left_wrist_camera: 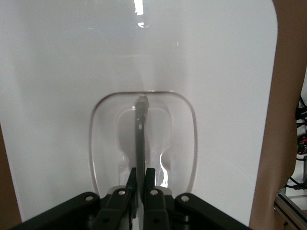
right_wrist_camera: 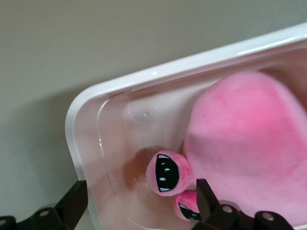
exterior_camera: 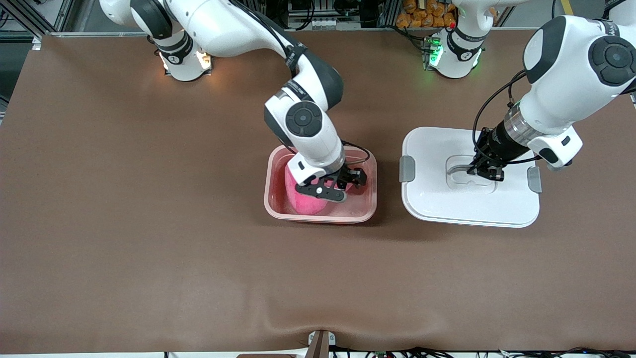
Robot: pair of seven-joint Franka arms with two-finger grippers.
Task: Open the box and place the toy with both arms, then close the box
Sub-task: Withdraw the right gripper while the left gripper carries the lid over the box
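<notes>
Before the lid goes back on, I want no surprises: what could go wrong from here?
1. The right gripper hangs open above the box, over the toy; lowering it may snag the plush.
2. The left gripper pinches only the lid's thin handle; the lid may tilt or slip.

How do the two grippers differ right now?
The left gripper is shut on the grey handle in the white lid, while the right gripper is open and holds nothing. The left gripper is at the lid, which is held up in the air beside the box; the right gripper is above the box and the toy. Both point downward.
</notes>
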